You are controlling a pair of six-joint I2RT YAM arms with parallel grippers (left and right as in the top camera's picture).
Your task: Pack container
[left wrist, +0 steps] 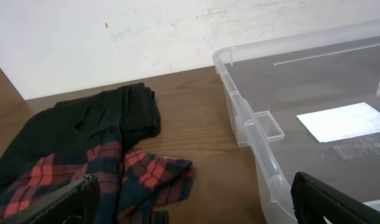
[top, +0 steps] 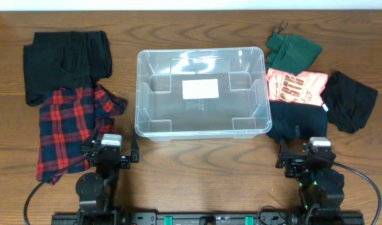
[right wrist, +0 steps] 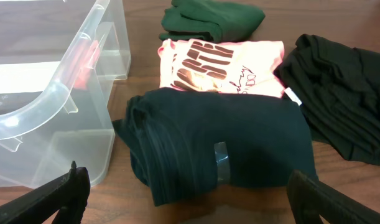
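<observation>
1. Overhead: the container [top: 203,128] sits empty mid-bench [top: 197,178], with clothes on both sides, likely so each arm reaches its own pile.
2. Left wrist: the left hand [left wrist: 202,202] is spread wide and empty; the plaid shirt [left wrist: 146,177] is cut off.
3. Right wrist: the right hand [right wrist: 196,199] gapes wide and empty; the container's far side is out of frame.

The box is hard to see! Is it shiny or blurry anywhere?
Overhead: the container is sharp, pale glare on its rim. Left wrist: its near wall looks soft, the left fingers dark blurs. Right wrist: the dark teal cloth is sharp, right fingers blurry.
</observation>
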